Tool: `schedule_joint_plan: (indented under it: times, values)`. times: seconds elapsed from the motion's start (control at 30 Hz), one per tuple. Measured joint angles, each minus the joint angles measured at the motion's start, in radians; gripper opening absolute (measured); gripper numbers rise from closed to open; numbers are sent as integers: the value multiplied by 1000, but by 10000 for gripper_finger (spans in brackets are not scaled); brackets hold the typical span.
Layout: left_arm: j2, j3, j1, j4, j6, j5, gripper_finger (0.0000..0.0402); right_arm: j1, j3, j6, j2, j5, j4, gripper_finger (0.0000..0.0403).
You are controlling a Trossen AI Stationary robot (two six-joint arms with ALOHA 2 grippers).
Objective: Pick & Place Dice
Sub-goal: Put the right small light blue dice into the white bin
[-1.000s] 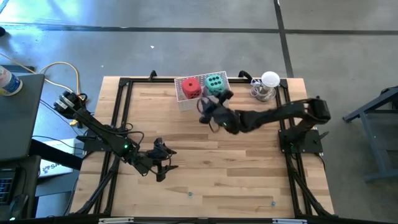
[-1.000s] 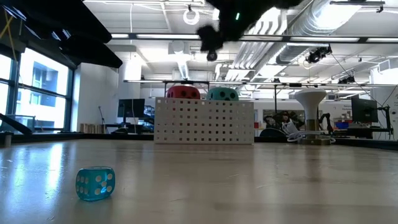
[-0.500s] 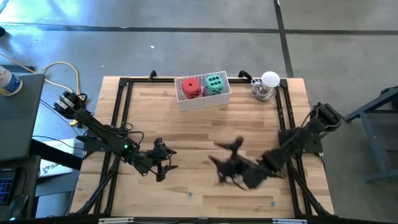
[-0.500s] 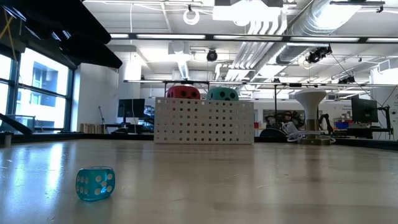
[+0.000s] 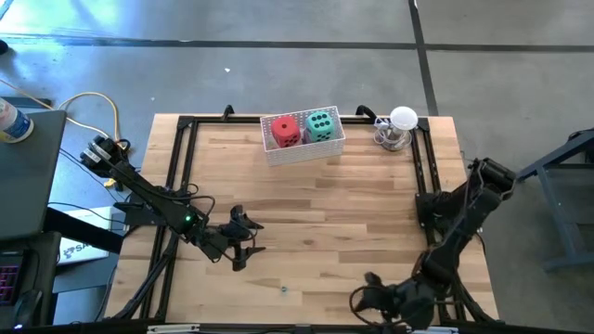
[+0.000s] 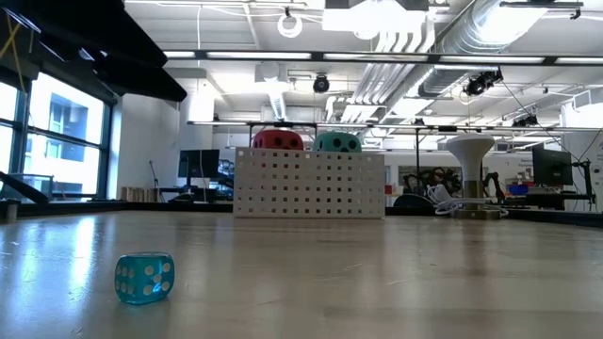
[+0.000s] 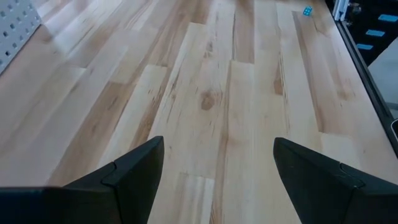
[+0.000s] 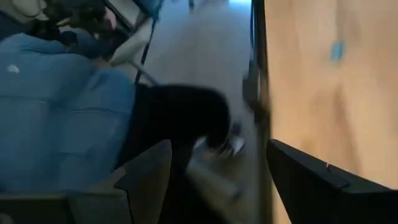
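A red die (image 5: 285, 131) and a teal-green die (image 5: 321, 124) with dark pips sit side by side in a white perforated basket (image 5: 302, 151) at the table's far edge. In the low view their tops (image 6: 278, 139) (image 6: 337, 141) show above the basket wall (image 6: 309, 184). The pink and purple dice are out of view. My left gripper (image 5: 249, 245) (image 7: 214, 180) is open over bare wood at the left. My right gripper (image 5: 358, 299) (image 8: 217, 180) is open and empty at the near edge, right of centre.
A small clear blue die (image 6: 144, 278) (image 7: 307, 10) lies on the wood toward the near edge. A white domed object on a metal base (image 5: 399, 129) (image 6: 469, 175) stands at the far right corner. A black frame (image 5: 182, 176) runs along the table's sides. The right wrist view is blurred.
My right gripper has swung quickly from above the basket, beside the teal-green die, across the table to its near edge and now hangs there right of centre. It has left the low view. The dice and basket have kept their places.
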Motion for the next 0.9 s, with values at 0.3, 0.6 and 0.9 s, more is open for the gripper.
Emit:
schedule_joint_plan:
  times: [0.3, 0.6, 0.9]
  values:
    - [0, 0, 15, 0, 53, 0, 294, 90, 0, 719, 8, -79, -264, 245]
    - [0, 0, 46, 1, 73, 0, 294, 156, 0, 1169, 8, -189, -497, 212]
    - [0, 0, 73, 1, 73, 0, 294, 198, 0, 1469, 47, -320, -642, 205]
